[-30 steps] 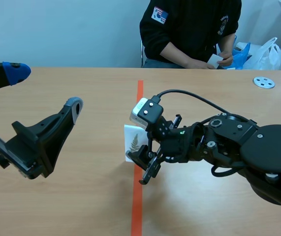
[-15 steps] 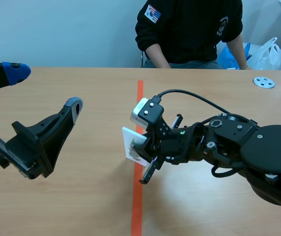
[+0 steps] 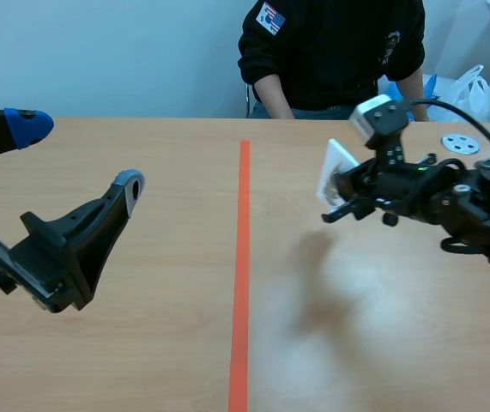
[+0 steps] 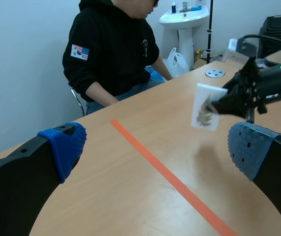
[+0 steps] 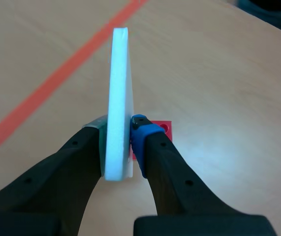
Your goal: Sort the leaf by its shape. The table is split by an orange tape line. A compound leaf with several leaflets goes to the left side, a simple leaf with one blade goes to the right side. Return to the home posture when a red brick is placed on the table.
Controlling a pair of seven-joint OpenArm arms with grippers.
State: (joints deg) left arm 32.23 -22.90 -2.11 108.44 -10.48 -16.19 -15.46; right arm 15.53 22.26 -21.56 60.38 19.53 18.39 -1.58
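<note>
A thin white foam card [image 5: 118, 73] bearing a leaf print is clamped edge-up between the fingers of the right gripper [image 5: 116, 132]; the left gripper [image 4: 156, 147] is held spread wide.

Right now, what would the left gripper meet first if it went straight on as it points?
Probably the bare table near the orange tape line; nothing else lies ahead of the left gripper, though depth is unclear.

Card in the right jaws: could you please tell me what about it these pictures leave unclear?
Right wrist view: card edge-on, so its print is hidden.
Scene view: card tilted and blurred; print unreadable.
Left wrist view: print small and blurred; leaflets cannot be counted.
Right wrist view: red piece mostly behind the right jaws; brick or tape mark, unclear.
</note>
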